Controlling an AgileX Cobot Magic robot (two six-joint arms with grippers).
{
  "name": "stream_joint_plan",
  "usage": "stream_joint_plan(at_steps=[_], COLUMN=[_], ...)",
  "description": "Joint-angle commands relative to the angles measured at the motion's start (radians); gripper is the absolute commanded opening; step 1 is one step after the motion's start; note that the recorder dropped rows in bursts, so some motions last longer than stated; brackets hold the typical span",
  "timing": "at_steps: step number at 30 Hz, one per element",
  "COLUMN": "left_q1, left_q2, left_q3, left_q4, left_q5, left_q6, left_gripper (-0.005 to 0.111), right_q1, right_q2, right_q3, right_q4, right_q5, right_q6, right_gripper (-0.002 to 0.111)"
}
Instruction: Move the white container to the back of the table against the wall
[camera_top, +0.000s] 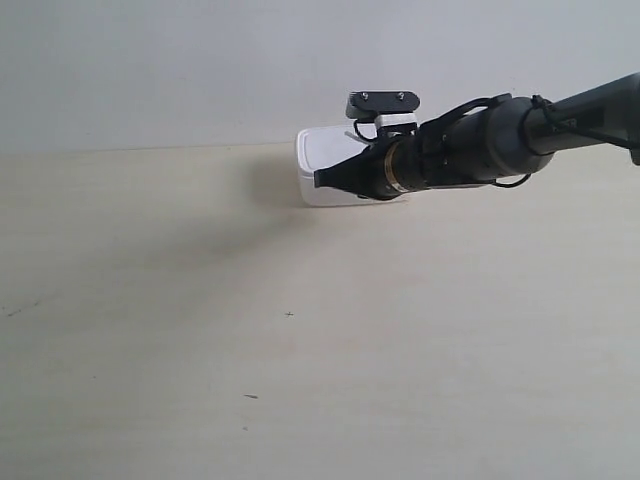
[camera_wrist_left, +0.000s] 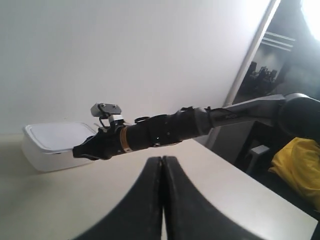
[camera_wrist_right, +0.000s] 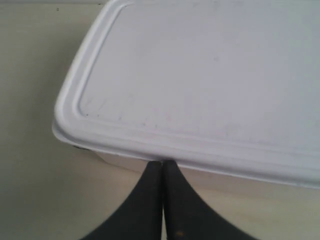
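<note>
Closest to me is a long stretch of pale cream bench (camera_top: 200, 380) with faint wood grain and only a few tiny dark specks on it. Beyond that, at the far edge, is the shallow, round-cornered white plastic container (camera_top: 325, 148) with its flat, rimmed snap-on lid. It lies flat, right where the bench meets the plain grey-white wall (camera_top: 150, 70).

The dark arm at the exterior view's right is the right arm, as its own wrist camera shows. It reaches low across the bench, and the black right hand (camera_top: 322, 180) has its fingers pressed together into one point. In the right wrist view the tip of that hand (camera_wrist_right: 162, 163) sits at the container's near side, just under the lid's rim. It holds nothing. It is placed to nudge rather than to grip.

The left hand (camera_wrist_left: 162, 160) is also pinched together and empty, hovering well back from the box.

I'd say the task is nearly done or already finished. From here I can't tell whether the container's back edge touches the wall or a thin gap remains. If there is a gap, one last short push would close it, and then the arm only has to draw back.
</note>
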Motion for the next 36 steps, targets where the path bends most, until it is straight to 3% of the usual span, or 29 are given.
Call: stream_joint_plan(at_steps=[1, 9, 16, 36], left_q1=[0.002, 0.002, 0.002, 0.004], left_q2=[-0.141, -0.261, -0.261, -0.261], left_q3=[0.064, 0.104, 0.140, 0.243], left_q4=[-0.003, -0.067, -0.121, -0.130], left_q5=[-0.046, -0.195, -0.233, -0.119], left_q6=[-0.008, -0.008, -0.008, -0.006], left_gripper=[0.000, 0.000, 0.000, 0.000], right_q1=[-0.006, -0.006, -0.006, -0.006], right_q2=[0.016, 0.064, 0.090, 0.162], right_q3=[-0.026, -0.078, -0.121, -0.222], right_q4=[0.001, 0.001, 0.001, 0.005], right_q5=[0.003, 0.005, 0.031, 0.066], right_q6=[-0.008, -0.002, -0.002, -0.003], right_gripper=[0.000, 0.000, 0.000, 0.000])
